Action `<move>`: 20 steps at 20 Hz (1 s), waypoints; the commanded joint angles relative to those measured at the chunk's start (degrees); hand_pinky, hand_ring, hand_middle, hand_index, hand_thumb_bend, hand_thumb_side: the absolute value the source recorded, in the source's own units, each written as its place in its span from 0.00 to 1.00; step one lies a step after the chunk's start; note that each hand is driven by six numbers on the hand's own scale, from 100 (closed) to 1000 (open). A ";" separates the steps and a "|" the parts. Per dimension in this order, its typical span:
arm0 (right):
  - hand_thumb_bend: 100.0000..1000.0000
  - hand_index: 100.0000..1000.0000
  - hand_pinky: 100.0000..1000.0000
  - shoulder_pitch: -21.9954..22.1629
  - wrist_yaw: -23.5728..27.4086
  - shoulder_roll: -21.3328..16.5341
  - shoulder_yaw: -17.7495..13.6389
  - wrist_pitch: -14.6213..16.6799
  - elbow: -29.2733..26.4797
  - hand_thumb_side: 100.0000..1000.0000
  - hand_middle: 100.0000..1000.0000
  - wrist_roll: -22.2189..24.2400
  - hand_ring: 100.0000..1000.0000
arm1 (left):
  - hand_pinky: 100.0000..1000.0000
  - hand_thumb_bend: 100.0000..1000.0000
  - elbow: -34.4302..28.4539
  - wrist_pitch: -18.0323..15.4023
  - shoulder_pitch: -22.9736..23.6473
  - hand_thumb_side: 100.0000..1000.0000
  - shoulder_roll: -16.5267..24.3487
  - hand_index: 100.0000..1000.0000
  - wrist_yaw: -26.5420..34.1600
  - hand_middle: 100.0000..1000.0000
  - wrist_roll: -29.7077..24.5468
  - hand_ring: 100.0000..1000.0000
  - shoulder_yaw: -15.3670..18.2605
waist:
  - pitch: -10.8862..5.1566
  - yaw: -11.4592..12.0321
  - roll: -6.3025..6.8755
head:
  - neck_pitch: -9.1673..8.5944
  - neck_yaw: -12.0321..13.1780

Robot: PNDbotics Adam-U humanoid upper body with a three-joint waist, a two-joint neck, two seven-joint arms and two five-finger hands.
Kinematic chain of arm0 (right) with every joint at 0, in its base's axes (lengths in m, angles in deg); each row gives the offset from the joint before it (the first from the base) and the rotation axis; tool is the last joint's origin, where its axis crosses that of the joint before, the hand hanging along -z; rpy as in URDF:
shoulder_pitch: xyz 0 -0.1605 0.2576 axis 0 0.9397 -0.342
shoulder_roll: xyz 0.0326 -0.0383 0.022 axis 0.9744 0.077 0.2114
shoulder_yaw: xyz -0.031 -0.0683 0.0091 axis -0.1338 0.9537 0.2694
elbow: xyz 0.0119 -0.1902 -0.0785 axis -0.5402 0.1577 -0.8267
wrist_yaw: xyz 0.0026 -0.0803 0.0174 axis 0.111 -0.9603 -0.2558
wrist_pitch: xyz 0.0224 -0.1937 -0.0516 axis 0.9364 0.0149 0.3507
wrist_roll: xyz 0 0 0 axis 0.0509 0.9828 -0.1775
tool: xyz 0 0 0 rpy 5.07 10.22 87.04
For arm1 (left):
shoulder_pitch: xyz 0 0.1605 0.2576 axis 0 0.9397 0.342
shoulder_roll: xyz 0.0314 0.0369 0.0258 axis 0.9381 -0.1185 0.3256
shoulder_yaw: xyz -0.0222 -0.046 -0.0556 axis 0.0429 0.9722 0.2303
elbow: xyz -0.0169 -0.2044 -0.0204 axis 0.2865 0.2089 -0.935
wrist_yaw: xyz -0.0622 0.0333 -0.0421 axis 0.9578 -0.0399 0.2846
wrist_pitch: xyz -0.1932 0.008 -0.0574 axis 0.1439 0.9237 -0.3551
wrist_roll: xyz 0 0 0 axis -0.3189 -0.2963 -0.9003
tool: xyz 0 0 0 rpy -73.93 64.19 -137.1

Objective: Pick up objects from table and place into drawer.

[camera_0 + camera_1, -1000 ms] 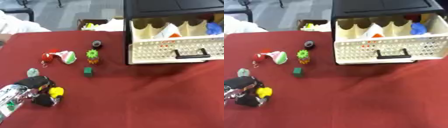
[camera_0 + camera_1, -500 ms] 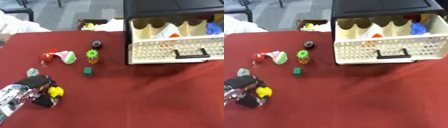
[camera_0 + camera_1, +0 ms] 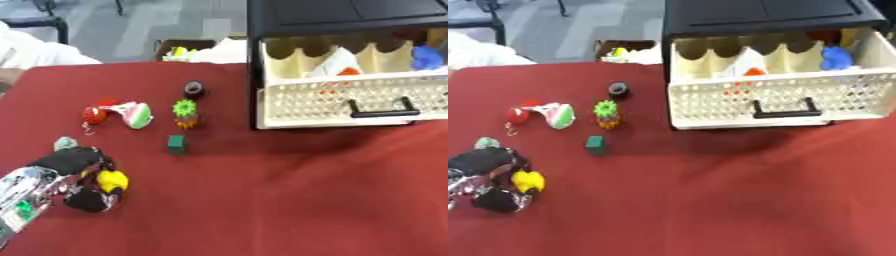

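Yellow toy (image 3: pixel 111 180) sits clamped in the left hand (image 3: pixel 74 176), fingers curled round it at the table's near-left, likely just grasped for carrying. Just behind the hand lies a pale green piece (image 3: pixel 64 144); rightward lie a red-and-green toy (image 3: pixel 122 114), green block (image 3: pixel 176 144), pineapple-like toy (image 3: pixel 185 113), black ring (image 3: pixel 193 89); the open drawer (image 3: pixel 350 102) waits far right.

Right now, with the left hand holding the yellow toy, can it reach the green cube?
Probably yes: the left hand sits near the green cube with only bare cloth between, but its fingers are curled round the yellow toy.
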 commanded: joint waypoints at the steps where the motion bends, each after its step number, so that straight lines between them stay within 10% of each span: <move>1: 0.00 0.59 0.52 -0.38 0.39 -1.23 -0.82 -0.18 -0.32 1.00 0.33 -0.08 0.39 | 0.27 0.00 -1.84 0.24 -0.66 0.41 2.07 0.63 0.57 0.35 0.76 0.34 1.53 | -1.11 0.00 -0.18 | -0.75 0.04; 20: 0.00 0.59 0.52 -1.21 1.78 -2.34 -0.56 -0.62 -0.32 1.00 0.33 0.46 0.39 | 0.21 0.00 -11.76 -0.30 -7.15 0.32 3.69 0.60 3.37 0.32 1.10 0.31 5.38 | -2.01 -0.66 0.54 | -0.52 -2.43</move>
